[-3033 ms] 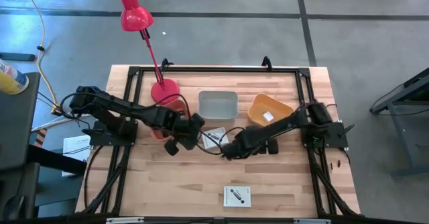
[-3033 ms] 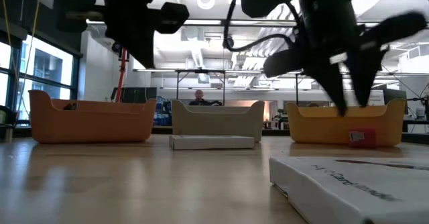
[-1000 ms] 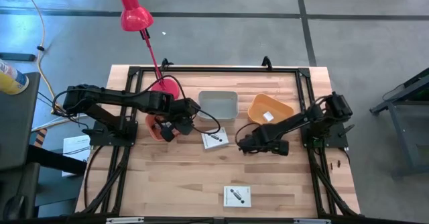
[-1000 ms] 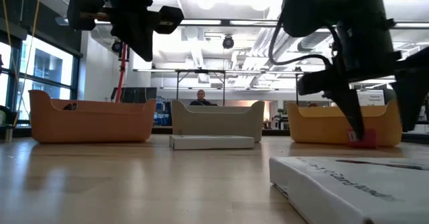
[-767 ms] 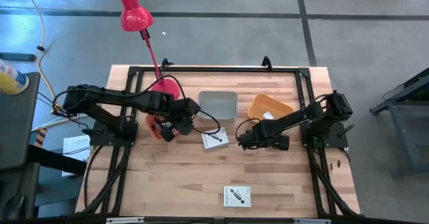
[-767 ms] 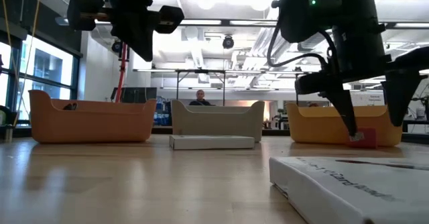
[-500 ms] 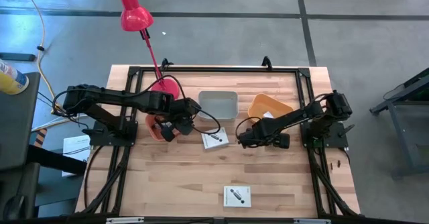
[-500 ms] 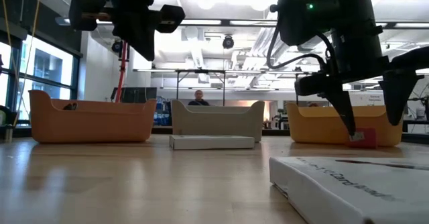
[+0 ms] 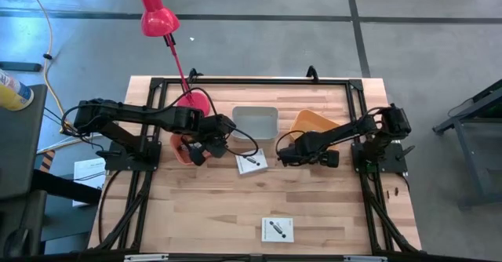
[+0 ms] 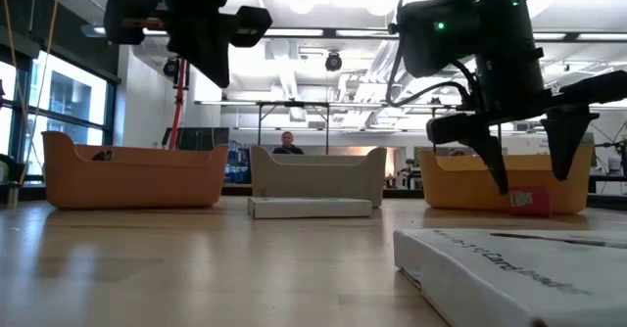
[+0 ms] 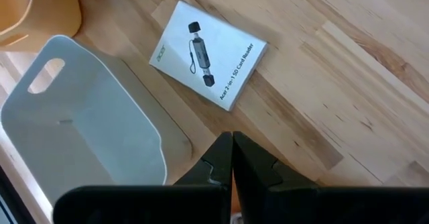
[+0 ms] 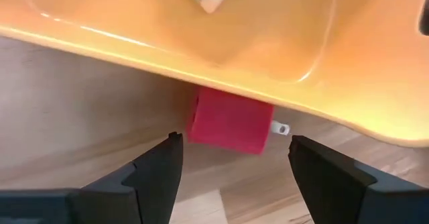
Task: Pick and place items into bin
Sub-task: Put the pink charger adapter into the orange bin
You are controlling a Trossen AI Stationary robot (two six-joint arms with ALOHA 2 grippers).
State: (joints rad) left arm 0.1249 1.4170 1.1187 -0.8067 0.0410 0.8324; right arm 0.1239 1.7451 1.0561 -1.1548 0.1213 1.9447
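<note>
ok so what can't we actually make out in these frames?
- Red block: high view, hidden under the right arm; whether it touches the orange bin is unclear.
- Left orange bin contents: low view, wall hides them; high view, left gripper covers it.
- Front packet: low view, cut off by the edge, print blurred.

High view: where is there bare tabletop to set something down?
Free: the table's near-left wood, left of the front packet, and the strip between it and the middle packet. Crowded: the back row of bins, with the left hand and right hand flanking that middle packet.
</note>
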